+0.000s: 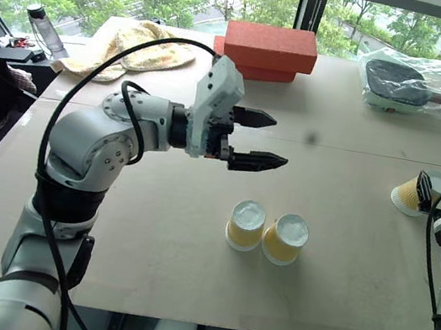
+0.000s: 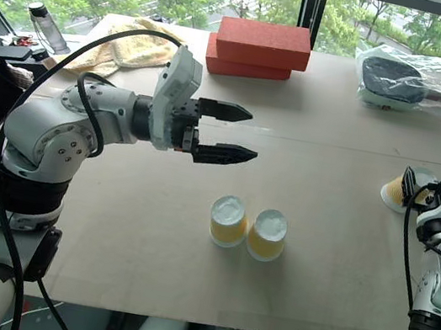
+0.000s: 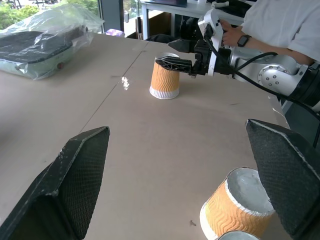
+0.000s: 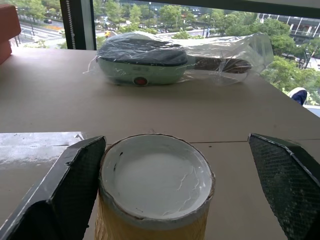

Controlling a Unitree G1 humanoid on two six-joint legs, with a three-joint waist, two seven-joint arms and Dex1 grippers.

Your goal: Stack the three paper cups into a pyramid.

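Ribbed paper cups (image 1: pixel 265 233) with chalky white bases stand on a matt cardboard-like counter (image 1: pixel 149 229), near rough red bricks (image 1: pixel 268 51), crinkled glossy plastic wrap (image 1: pixel 427 84) and soft yellow cloth (image 1: pixel 134 49).

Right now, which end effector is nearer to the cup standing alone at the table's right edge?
Right. The right end effector has the lone cup between its open fingers; the left end effector hovers far left.

Two paper cups (image 1: pixel 266 231) were positioned touching, side by side, below and ahead of the left gripper (image 1: pixel 259 140). The third cup (image 4: pixel 154 190) was located between the right gripper (image 4: pixel 175 185) fingers, off to the right.
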